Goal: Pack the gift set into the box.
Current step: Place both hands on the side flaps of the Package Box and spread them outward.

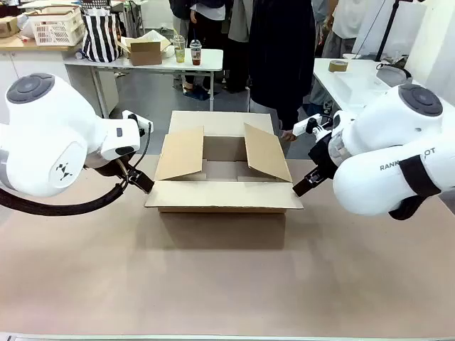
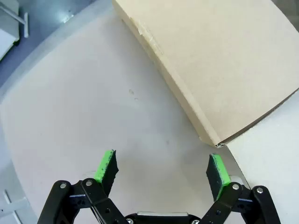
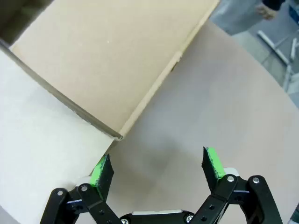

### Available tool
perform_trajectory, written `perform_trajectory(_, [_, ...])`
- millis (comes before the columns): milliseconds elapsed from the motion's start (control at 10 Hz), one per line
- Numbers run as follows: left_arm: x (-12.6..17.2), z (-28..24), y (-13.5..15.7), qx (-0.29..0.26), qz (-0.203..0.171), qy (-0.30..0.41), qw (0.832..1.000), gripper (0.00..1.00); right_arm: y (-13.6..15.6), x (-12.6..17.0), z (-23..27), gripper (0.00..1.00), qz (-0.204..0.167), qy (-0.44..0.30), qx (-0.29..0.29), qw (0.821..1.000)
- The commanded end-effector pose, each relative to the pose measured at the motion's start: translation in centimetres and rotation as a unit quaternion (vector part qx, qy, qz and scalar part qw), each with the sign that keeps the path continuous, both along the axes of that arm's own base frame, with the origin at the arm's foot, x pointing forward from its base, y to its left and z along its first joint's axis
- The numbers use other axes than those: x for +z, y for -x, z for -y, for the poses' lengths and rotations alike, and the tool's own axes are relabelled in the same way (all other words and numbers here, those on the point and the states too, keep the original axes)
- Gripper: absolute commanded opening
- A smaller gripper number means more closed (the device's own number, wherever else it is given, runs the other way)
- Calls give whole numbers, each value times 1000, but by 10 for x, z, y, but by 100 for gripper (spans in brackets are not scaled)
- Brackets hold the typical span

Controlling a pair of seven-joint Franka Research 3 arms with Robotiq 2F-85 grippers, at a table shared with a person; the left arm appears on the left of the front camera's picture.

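The box (image 1: 222,196) stands mid-table, a wide brown carton with its front flap folded out flat toward me and its two side flaps leaning inward. My left gripper (image 1: 142,182) is open at the box's front left corner, just off the flap's end. In the left wrist view the gripper (image 2: 162,170) holds nothing, and the box (image 2: 224,60) corner lies just above its right pad. My right gripper (image 1: 303,187) is open at the front right corner. In the right wrist view the gripper (image 3: 156,170) is empty, with the box (image 3: 107,60) corner above its left pad. The gift set is out of view.
A person in dark clothes (image 1: 281,50) stands at the far side, one hand (image 1: 288,135) near the box's back right corner. Bare brown table (image 1: 227,284) stretches from the box to the near edge. Other tables with clutter stand farther back.
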State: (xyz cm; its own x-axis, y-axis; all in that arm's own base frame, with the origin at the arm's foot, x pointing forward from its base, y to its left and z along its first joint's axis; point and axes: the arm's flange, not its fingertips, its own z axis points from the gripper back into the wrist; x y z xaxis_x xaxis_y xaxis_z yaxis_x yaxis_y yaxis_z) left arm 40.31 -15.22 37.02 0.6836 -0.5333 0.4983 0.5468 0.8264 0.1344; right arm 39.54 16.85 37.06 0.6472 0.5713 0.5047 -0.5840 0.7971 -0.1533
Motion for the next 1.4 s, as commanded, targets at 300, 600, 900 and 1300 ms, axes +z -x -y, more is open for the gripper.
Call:
perform_trajectory(300, [0,0,0,0,0,0,1000,100,0,0,0,100,1,0,0,1000])
perform_trajectory(600, [0,0,0,0,0,0,1000,100,0,0,0,100,1,0,0,1000])
perform_trajectory(900, [0,0,0,0,0,0,1000,100,0,0,0,100,1,0,0,1000])
perform_trajectory(1300, [28,0,13,-3,-2,-4,1000,100,10,32,4,100,-14,4,-34,999])
